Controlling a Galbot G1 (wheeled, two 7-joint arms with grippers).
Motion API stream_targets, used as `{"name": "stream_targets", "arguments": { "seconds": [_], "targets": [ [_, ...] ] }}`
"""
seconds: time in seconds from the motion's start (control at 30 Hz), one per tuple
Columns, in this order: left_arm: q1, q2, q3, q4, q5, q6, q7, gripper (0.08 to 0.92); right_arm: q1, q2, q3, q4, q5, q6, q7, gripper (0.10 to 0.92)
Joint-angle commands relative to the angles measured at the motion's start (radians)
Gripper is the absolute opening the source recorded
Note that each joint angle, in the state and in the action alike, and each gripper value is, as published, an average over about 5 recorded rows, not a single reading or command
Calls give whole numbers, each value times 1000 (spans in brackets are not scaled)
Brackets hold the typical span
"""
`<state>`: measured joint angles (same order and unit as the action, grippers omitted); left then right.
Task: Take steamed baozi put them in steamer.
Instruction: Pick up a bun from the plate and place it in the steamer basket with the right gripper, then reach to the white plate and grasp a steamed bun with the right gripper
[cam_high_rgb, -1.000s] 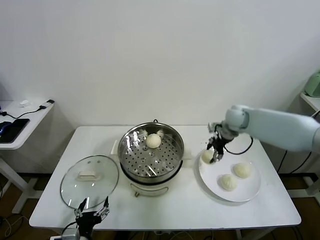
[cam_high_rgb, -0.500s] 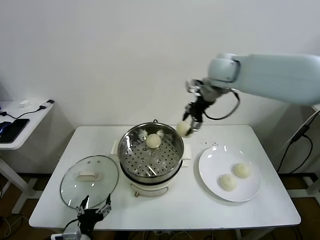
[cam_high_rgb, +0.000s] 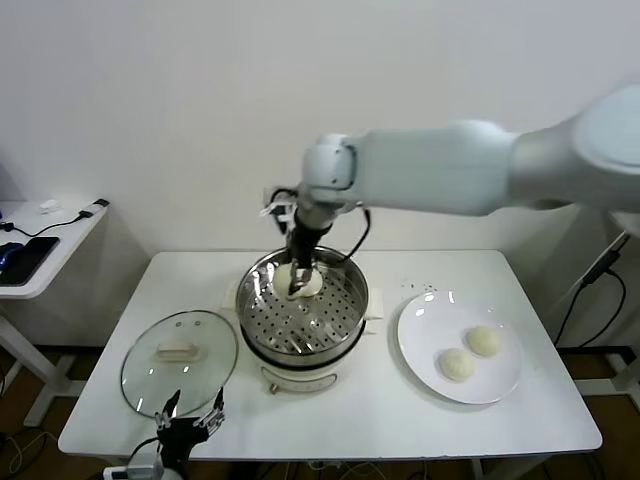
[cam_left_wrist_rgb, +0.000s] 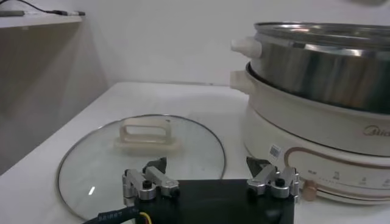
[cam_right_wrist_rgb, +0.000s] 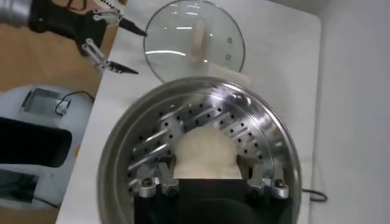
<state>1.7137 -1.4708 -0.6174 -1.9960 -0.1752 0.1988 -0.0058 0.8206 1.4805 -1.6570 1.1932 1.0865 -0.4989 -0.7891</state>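
Observation:
My right gripper (cam_high_rgb: 298, 282) hangs low over the back of the steamer (cam_high_rgb: 262, 330), shut on a steamed baozi (cam_high_rgb: 284, 274). In the right wrist view that pale bun (cam_right_wrist_rgb: 206, 151) fills the gap between the fingers of the right gripper (cam_right_wrist_rgb: 207, 161), just above the perforated tray (cam_right_wrist_rgb: 152, 140). Another baozi (cam_high_rgb: 314, 284) lies on the tray right beside it. Two more baozi (cam_high_rgb: 484, 341) (cam_high_rgb: 456, 364) rest on the white plate (cam_high_rgb: 412, 335). At the table's front left edge my left gripper (cam_high_rgb: 188, 422) is parked and open with nothing in it (cam_left_wrist_rgb: 206, 164).
A glass lid (cam_high_rgb: 178, 360) (cam_left_wrist_rgb: 146, 131) lies flat on the table left of the steamer (cam_left_wrist_rgb: 323, 61), just ahead of the left gripper. A side table (cam_high_rgb: 40, 235) with cables stands at far left. The wall runs close behind the table.
My right arm lifted a baozi off the plate, carried it left across the table and lowered it into the steamer. The plate went from three buns to two. The left arm stayed put.

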Motion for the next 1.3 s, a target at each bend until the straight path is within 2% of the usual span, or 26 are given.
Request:
{"name": "stream_targets", "arguments": {
  "seconds": [0.03, 0.23, 0.53, 0.7, 0.83, 1.03, 1.3],
  "targets": [
    [-2, 2, -1, 2, -1, 1, 1, 823, -152, 117, 16, -156, -27, -30, 53, 679],
    [-7, 1, 0, 5, -3, 4, 3, 823, -198, 138, 28, -213, -70, -23, 40, 677],
    [-6, -3, 2, 8, -3, 7, 0, 823, -229, 130, 36, -220, -105, -18, 44, 691],
    [-1, -5, 1, 7, -3, 5, -7, 823, -230, 104, 66, -209, -118, -1, 38, 791],
    [3, -6, 2, 2, -2, 3, -9, 823, -181, 49, 92, -168, -121, 31, -1, 819],
    [8, -9, 4, -10, 1, 3, -8, 823, -4, -105, 56, -61, -127, 143, -146, 823],
    [2, -4, 4, -11, 0, 3, -7, 823, 273, -508, -144, 176, -210, 236, -286, 823]
  ]
}}
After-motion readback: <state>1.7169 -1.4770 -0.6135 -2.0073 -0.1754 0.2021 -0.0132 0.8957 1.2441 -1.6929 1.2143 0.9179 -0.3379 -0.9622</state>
